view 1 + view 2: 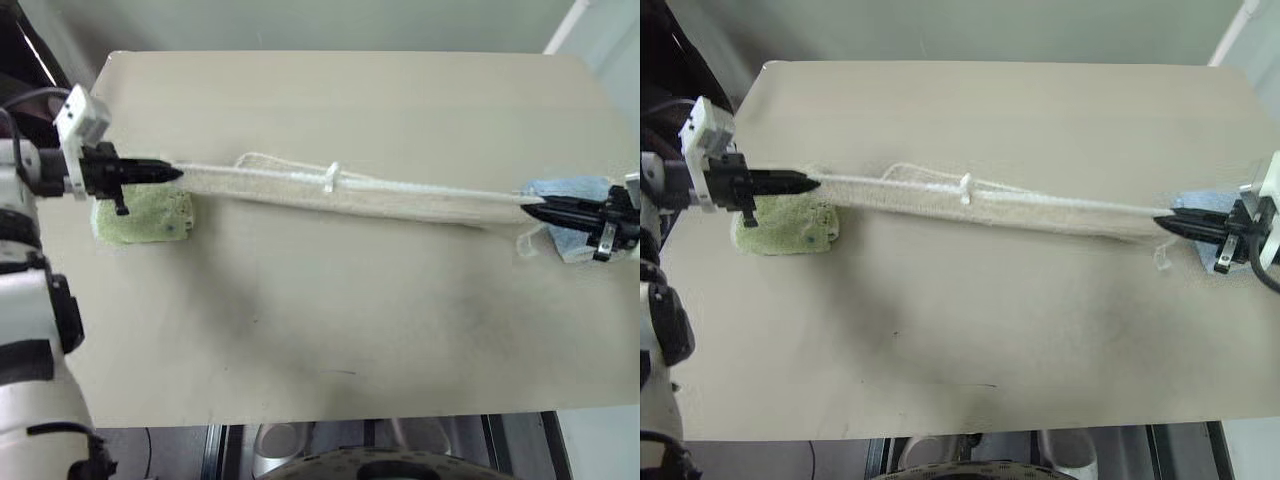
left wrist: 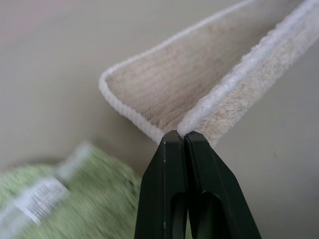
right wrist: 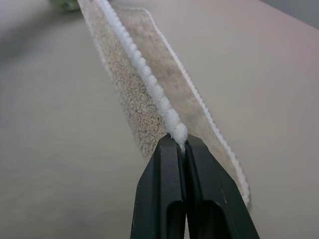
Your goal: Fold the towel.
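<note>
The beige towel (image 1: 350, 193) with white stitched edging hangs stretched in a long band across the tan table (image 1: 330, 320), held above it at both ends. My left gripper (image 1: 172, 173) is shut on its left corner, above a light green folded towel (image 1: 145, 217). At the other end my right gripper (image 1: 530, 207) is shut on the right corner. A small white tag (image 1: 332, 178) sticks up near the middle of the band. In the left wrist view the fingers (image 2: 185, 137) pinch the white edging; the right wrist view shows the fingers (image 3: 182, 144) clamped on the edge cord.
A light blue folded towel (image 1: 575, 195) lies on the table under my right gripper, near the table's right edge. The green folded towel sits near the left edge. The table's front edge (image 1: 330, 418) runs along the bottom, with floor and metal parts below.
</note>
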{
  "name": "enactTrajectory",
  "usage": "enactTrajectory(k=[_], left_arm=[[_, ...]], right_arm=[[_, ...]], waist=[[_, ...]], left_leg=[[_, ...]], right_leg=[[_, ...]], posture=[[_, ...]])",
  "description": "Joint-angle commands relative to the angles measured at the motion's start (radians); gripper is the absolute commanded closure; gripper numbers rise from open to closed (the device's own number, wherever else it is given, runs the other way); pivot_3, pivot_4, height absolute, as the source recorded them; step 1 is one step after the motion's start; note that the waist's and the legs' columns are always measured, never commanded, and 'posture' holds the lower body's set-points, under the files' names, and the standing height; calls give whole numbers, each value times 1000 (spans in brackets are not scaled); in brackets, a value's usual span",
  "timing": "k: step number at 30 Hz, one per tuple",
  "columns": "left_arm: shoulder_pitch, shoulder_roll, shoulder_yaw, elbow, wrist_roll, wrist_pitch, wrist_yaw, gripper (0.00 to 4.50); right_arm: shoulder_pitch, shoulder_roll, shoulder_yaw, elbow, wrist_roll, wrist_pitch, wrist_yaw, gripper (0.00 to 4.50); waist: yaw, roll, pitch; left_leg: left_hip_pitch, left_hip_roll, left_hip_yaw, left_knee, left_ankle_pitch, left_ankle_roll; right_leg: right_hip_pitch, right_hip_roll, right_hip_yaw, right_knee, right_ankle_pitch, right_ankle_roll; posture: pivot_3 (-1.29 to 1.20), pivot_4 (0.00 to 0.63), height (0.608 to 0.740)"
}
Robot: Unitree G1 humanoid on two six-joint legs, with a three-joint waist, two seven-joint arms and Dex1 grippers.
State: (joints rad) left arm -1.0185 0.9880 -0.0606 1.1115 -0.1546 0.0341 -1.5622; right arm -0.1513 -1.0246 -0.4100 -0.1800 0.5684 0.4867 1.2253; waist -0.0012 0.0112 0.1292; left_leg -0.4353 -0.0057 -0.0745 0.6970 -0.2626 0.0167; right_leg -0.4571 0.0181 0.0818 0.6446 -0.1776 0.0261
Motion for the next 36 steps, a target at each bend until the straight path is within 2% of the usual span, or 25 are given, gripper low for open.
enactTrajectory(k=[1,4,5,7,9,12,13,17,20,24,29,33,36], left_arm=[[158,156,-84,-215,-145,14,-52,4473],[286,228,-85,-388,-284,93,-52,4473],[313,241,-74,-420,-309,105,-52,4473],[372,247,-11,-463,-304,108,-51,4473],[465,262,59,-564,-353,186,-46,4473],[577,275,130,-708,-405,279,-28,4473],[598,276,146,-735,-408,294,-20,4473],[651,294,197,-806,-418,366,-23,4473],[668,300,208,-824,-409,396,-23,4473],[684,289,183,-800,-343,353,-2,4473],[626,209,152,-720,-297,333,19,4473],[502,90,118,-619,-246,292,71,4473],[442,39,110,-555,-214,260,76,4473]], right_arm=[[164,28,-132,-201,33,65,-57,4500],[292,70,-193,-321,61,110,-100,4500],[319,80,-206,-343,67,121,-109,4500],[396,92,-232,-388,65,137,-112,4500],[456,100,-248,-412,56,130,-106,4500],[490,96,-252,-418,44,106,-101,4500],[498,90,-250,-419,38,99,-95,4500],[529,61,-246,-416,17,74,-61,4500],[546,48,-233,-407,-11,50,-53,4500],[557,37,-200,-395,-34,47,-50,4500],[454,43,-118,-316,-70,51,-129,4500],[347,49,-27,-227,-125,57,-213,4500],[281,62,26,-190,-142,67,-253,4500]], waist=[[-4,0,0],[-6,-1,0],[-6,-2,0],[1,-2,0],[1,-3,-1],[-3,-4,-1],[-4,-4,-1],[-5,-4,-2],[-5,-4,-2],[-5,-4,-2],[-4,-4,-2],[4,-4,-2],[4,-4,-2]], left_leg=[[2,1,0,2,0,0],[8,1,0,3,0,0],[9,0,0,2,-1,1],[12,-1,0,3,-2,2],[17,-1,-1,3,-2,3],[17,-1,-1,3,-2,1],[17,-1,-1,3,-2,1],[16,-1,-1,2,-2,-4],[16,0,-2,2,-3,-6],[15,1,-2,0,-7,-8],[14,2,-2,0,-10,-8],[14,3,-2,0,-10,-7],[14,3,-2,1,-9,-6]], right_leg=[[3,1,0,1,0,0],[9,2,0,0,0,-2],[11,2,0,-1,-3,-8],[14,1,1,-1,-1,-9],[18,1,1,-1,0,-11],[18,1,1,-1,-1,-9],[17,1,2,-1,-4,-4],[14,2,2,0,-4,-6],[13,2,2,1,2,-16],[10,4,2,1,-1,-17],[9,5,2,0,-4,-18],[9,5,1,1,-4,-18],[10,5,1,0,0,-17]], posture=[[0,150,733],[0,150,733],[0,150,733],[0,150,733],[0,150,733],[0,150,733],[0,150,733],[0,150,733],[0,150,733],[0,150,733],[0,150,733],[0,150,733],[0,150,733]])
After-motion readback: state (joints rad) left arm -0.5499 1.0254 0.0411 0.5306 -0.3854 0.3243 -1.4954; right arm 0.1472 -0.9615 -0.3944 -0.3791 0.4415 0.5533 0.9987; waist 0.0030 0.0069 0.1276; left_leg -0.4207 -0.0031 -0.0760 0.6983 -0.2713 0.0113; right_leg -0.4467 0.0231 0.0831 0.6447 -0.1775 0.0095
